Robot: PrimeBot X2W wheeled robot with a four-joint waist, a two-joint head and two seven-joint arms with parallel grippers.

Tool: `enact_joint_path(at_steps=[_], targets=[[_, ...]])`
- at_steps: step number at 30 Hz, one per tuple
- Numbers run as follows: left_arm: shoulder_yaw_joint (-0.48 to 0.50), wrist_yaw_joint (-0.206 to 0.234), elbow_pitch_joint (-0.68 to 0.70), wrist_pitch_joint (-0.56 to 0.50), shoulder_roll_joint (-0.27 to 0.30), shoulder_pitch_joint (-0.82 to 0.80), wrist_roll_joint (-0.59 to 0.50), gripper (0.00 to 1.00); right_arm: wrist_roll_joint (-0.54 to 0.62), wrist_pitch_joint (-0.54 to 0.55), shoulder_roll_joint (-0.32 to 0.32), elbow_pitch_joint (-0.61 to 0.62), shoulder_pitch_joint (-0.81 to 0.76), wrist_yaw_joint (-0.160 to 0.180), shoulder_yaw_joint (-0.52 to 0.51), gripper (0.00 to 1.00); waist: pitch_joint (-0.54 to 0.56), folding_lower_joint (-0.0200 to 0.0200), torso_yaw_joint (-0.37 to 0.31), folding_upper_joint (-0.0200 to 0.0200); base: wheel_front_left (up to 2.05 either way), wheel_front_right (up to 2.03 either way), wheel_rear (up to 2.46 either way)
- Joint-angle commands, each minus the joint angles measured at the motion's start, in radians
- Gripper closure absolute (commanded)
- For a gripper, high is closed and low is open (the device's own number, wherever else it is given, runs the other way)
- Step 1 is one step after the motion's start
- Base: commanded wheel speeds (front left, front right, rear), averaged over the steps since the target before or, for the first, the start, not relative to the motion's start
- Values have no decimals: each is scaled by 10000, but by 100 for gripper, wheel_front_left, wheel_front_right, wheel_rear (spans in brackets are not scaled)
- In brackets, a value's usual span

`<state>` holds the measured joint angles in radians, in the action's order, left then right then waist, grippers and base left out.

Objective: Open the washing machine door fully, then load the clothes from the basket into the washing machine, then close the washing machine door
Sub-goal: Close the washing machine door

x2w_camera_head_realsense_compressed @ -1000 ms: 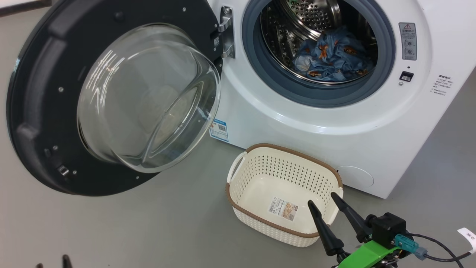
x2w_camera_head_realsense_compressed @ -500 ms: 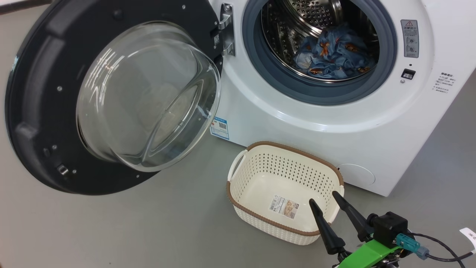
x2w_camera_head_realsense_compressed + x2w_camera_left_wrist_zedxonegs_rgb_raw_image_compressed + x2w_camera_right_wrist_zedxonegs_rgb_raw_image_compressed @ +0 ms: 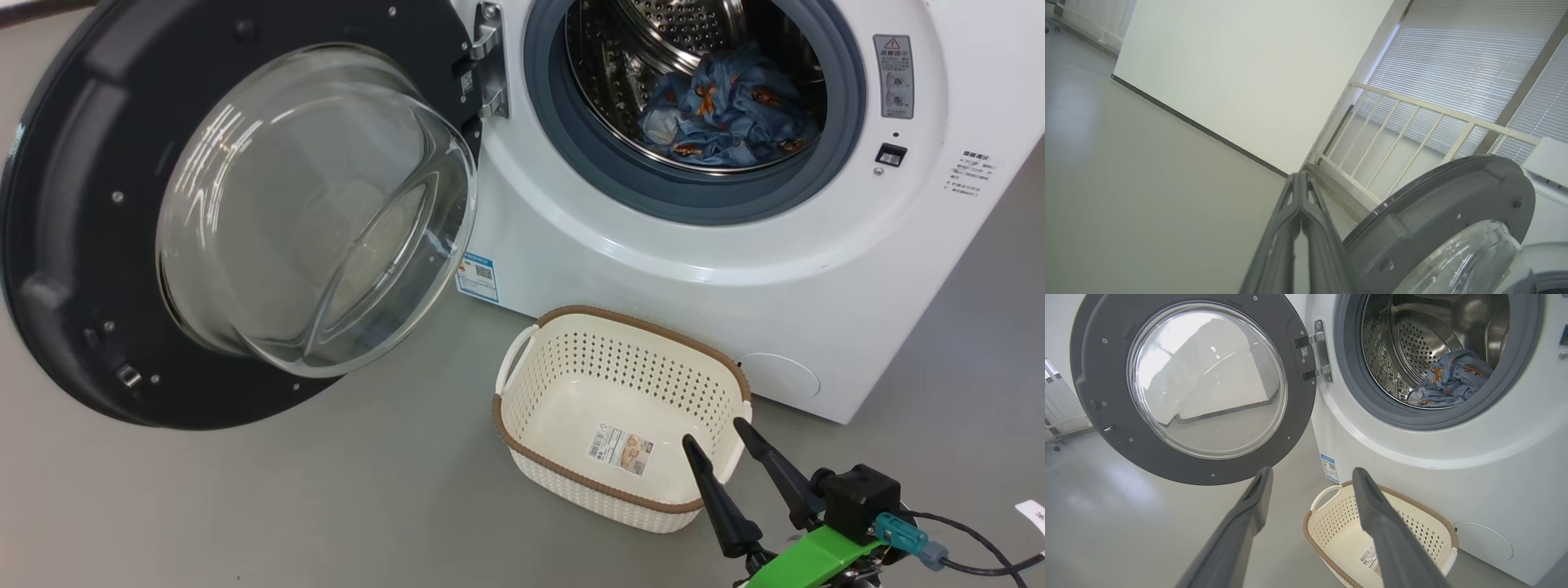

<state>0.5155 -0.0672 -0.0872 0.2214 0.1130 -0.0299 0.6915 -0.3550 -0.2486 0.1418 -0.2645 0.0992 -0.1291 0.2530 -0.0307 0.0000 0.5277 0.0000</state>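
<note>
Head view: door (image 3: 98, 245) wide open at left, clothes (image 3: 727, 114) inside washer (image 3: 735, 269) upper right, basket (image 3: 500, 425) empty lower centre, right gripper (image 3: 713, 432) spread beside its rim, left gripper (image 3: 1300, 179) pressed together holding nothing, so I judge only door-closing remains.

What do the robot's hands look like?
Each hand has two long, dark, pointy fingers. The right hand sits on a bright green bracket with a black box, a teal plug and a black cable. The left hand has fingers with little cut-out windows.
</note>
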Motion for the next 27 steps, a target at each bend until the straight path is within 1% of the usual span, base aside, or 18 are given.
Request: enact_joint_path(at_steps=[1,4,8,13,20,23,27], targets=[[413,-111,6,-181,585,-702,285,100,47,-78,54,291,-3,-16,194,0,6,0,-7,0,0,0,0],[619,-184,-648,-874,1026,-1554,1212,100,63,-40,52,356,-80,-16,165,0,27,0,-33,0,0,0,0],[796,-228,-1680,-1687,1586,-2590,2168,100,80,18,89,439,-152,-16,105,0,38,0,-57,0,0,0,0],[1218,-97,-3128,-2546,2075,-3884,3415,100,129,120,62,561,-216,-16,71,0,10,0,-74,0,0,0,0],[1635,51,-4665,-3631,2362,-5089,4782,100,220,307,108,778,-283,-16,-38,0,-211,0,-82,0,0,0,0],[1587,54,-5054,-3869,2486,-5407,4935,100,266,388,171,874,-342,-16,-140,0,-337,0,-88,0,0,0,0],[1355,34,-5436,-4085,2441,-5823,5003,100,304,481,214,1031,-439,-16,-310,0,-473,0,-90,0,0,0,0]])
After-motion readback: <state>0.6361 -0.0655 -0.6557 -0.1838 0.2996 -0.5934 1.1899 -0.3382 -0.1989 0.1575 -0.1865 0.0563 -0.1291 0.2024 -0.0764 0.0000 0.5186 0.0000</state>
